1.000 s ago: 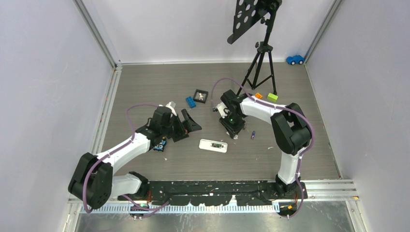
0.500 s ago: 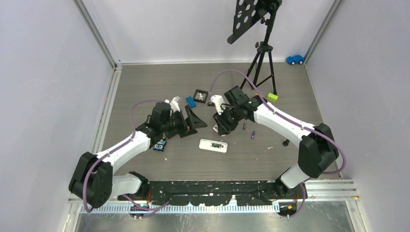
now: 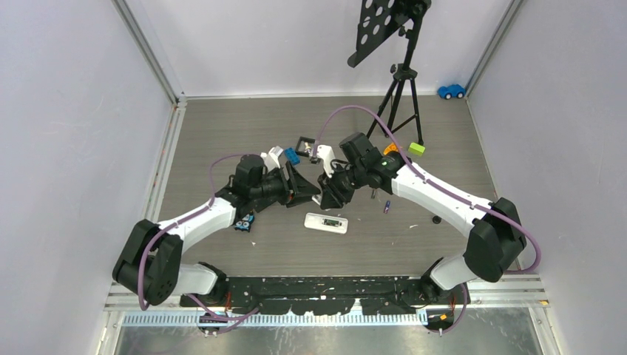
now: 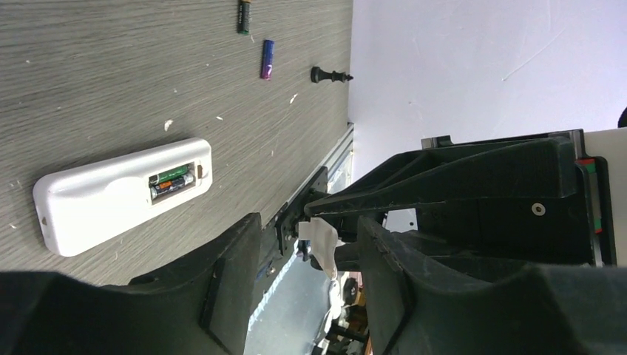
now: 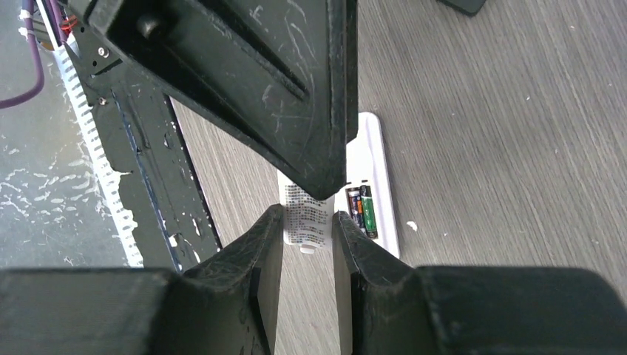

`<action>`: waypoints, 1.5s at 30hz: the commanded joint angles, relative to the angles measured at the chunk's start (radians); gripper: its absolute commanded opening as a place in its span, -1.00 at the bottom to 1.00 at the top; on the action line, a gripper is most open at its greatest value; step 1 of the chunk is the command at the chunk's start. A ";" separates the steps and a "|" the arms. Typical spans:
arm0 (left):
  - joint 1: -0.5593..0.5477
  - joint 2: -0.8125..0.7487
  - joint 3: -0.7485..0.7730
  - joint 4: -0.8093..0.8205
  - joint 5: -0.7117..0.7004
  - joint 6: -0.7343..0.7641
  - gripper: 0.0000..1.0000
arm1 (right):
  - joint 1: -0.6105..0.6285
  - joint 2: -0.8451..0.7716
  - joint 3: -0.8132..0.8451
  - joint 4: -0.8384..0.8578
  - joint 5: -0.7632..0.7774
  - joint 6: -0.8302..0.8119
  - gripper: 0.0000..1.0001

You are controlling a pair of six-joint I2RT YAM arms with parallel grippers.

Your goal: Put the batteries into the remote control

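- The table [image 3: 222, 126] carries the whole job, and both arms lean in to meet above its middle.
- The remote [image 3: 326, 222] lies flat just below that meeting point, on the side toward the arm bases. In the top view its long axis runs left to right, and its open compartment is in the right half.
- The left gripper [image 3: 307, 191] has its jaws apart on either side of the other arm's load, with no contact visible.
- The right gripper [image 5: 307, 218] is clamped on a white labelled piece [image 4: 323, 238], probably the battery cover, and holds it tip to tip with the left.
- Two batteries [image 5: 362, 211] already sit side by side in the compartment, lengthwise along the remote.
- A purple battery [image 4: 268, 59] and a dark battery [image 4: 243, 16] lie loose on the right arm's side, well apart from the remote.
- Both grippers are about equally near the remote. The next move looks to depend on the left gripper taking the piece from the right.
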 commanded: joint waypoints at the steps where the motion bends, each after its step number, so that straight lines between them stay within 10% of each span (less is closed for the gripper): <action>1: 0.003 0.000 -0.005 0.071 0.057 -0.018 -0.02 | 0.007 -0.019 -0.005 0.068 -0.036 0.023 -0.47; 11: -0.005 0.026 -0.010 0.089 0.080 -0.021 -0.99 | 0.009 0.002 0.017 0.047 -0.005 0.046 -0.25; 15: -0.004 0.009 -0.003 0.091 0.054 0.002 -1.00 | 0.005 -0.010 0.011 0.059 0.110 0.135 0.30; 24: -0.004 -0.021 0.010 0.143 -0.050 0.001 -1.00 | -0.025 -0.349 -0.284 0.453 0.303 0.692 0.65; 31: -0.004 -0.021 -0.017 0.281 -0.083 -0.107 -1.00 | -0.031 -0.435 -0.528 0.782 0.436 1.311 0.52; 45: -0.004 -0.052 -0.041 0.298 -0.090 -0.119 -1.00 | -0.031 -0.341 -0.627 1.035 0.426 1.518 -0.15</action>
